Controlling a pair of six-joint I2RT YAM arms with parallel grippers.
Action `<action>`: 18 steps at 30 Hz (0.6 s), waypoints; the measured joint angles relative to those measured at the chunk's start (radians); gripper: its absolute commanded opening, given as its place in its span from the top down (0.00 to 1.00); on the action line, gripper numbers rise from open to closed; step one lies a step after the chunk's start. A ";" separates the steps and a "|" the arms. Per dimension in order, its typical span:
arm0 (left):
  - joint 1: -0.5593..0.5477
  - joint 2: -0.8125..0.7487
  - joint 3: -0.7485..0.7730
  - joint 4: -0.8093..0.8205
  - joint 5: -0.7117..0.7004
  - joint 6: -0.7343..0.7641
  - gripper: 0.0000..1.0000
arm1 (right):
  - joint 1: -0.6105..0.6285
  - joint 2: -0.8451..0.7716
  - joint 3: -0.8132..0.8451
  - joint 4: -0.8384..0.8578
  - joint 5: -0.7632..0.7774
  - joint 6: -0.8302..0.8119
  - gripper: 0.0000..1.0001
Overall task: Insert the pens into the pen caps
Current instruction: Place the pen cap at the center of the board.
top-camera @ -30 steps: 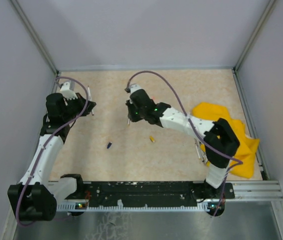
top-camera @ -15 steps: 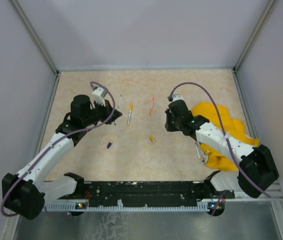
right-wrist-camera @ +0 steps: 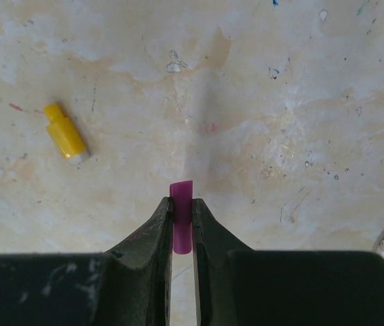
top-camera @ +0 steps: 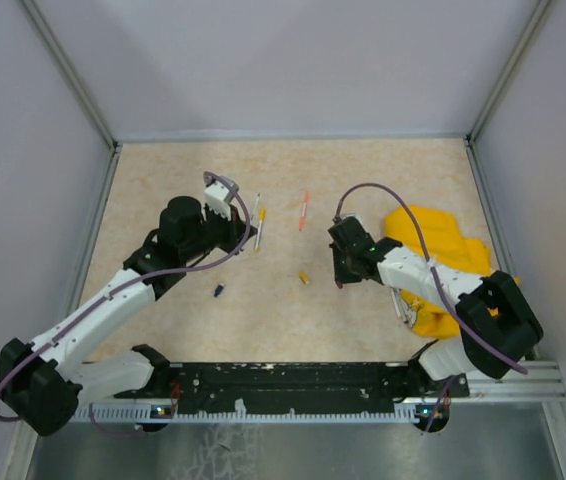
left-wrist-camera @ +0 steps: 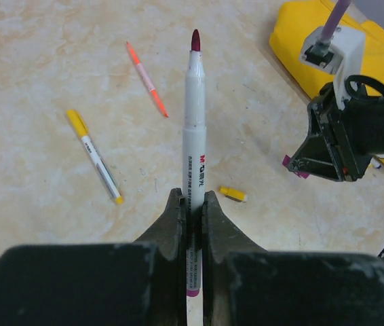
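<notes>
The left gripper (left-wrist-camera: 192, 201) is closed tight on the lower barrel of a white pen (left-wrist-camera: 194, 122); the pen's purple tip is bare and points straight away from the fingers. The right gripper (right-wrist-camera: 181, 204) is pressed together on a purple cap (right-wrist-camera: 181, 191), close to the table (right-wrist-camera: 300, 102), and one end of the cap sticks out past the fingertips. A loose yellow cap (right-wrist-camera: 65, 132) lies on the table near it. Farther out lie a yellow-capped pen (left-wrist-camera: 96, 157) and an orange-pink pen (left-wrist-camera: 146, 79), not touching each other. A dark blue cap (top-camera: 219, 291) lies alone, nearer to the arm bases. The yellow cloth (top-camera: 443, 240) is crumpled at the right side.
</notes>
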 measured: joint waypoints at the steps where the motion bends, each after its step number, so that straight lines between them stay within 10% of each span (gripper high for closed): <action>1: 0.000 -0.002 0.000 0.004 -0.010 0.002 1.00 | 0.004 0.013 0.000 -0.004 0.005 0.002 0.94; 18: 0.000 -0.002 0.000 0.010 -0.043 0.016 1.00 | 0.027 0.111 -0.026 0.007 0.018 0.008 0.77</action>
